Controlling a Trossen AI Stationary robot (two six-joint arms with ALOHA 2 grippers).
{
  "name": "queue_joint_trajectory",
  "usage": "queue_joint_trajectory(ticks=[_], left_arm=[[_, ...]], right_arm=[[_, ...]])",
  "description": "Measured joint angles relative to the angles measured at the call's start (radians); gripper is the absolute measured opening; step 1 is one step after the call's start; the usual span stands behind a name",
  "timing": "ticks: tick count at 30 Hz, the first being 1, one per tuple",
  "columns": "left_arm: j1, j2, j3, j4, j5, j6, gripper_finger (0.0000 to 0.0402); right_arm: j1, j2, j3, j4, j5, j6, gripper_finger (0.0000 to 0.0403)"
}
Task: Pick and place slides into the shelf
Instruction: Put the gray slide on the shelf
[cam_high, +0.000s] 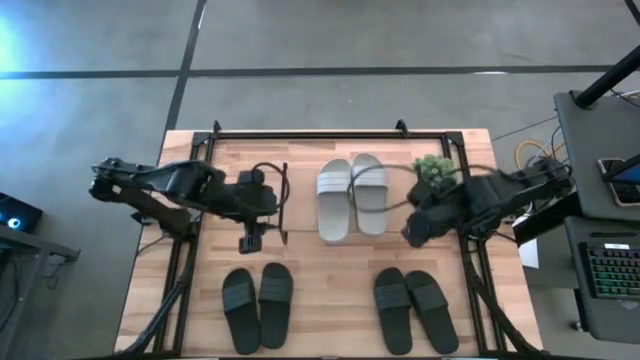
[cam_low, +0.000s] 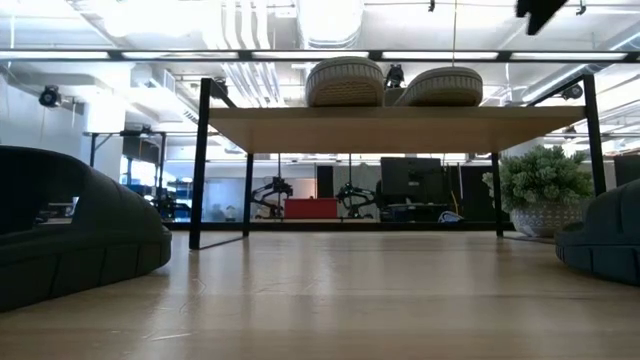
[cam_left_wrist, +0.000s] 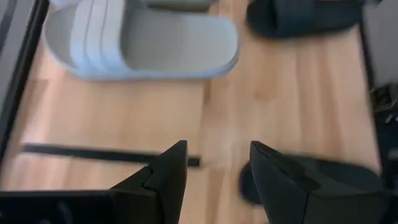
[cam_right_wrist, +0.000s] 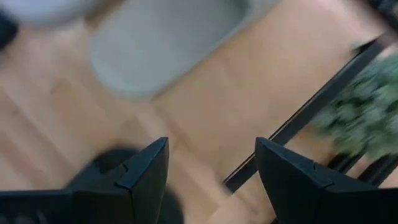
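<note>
Grey-white slides (cam_high: 351, 196) rest on the shelf (cam_high: 300, 160) top.

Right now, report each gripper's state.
Left gripper: open, holding nothing, above the table beside the grey-white pair.
Right gripper: open, holding nothing, near the plant.

One camera looks straight down on the light wooden tabletop (cam_high: 330, 300), another skims level across it, two wrist cameras hang close above; all share its boards.
</note>
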Motion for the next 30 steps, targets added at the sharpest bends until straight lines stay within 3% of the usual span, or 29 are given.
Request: queue_joint_trajectory(ticks=[7, 10, 17, 30], left_arm=[[-0.002, -0.056, -0.307, 0.407, 0.153, -0.074, 0.0160], [-0.014, -0.033, -0.345, 0.540, 0.225, -0.078, 0.0160], [-0.028, 0.042, -0.335, 0.609, 0.235, 0.051, 0.0155], [-0.028, 0.227, -0.301, 0.747, 0.295, 0.142, 0.0007]], right_arm=[[0.046, 0.092, -0.007, 0.090, -0.060, 0.058, 0.0230], [0.046, 0.119, -0.007, 0.167, -0.069, 0.068, 0.0230], [0.042, 0.186, -0.006, 0.227, -0.019, 0.067, 0.0228], [0.059, 0.205, -0.006, 0.221, 0.007, 0.184, 0.0167]])
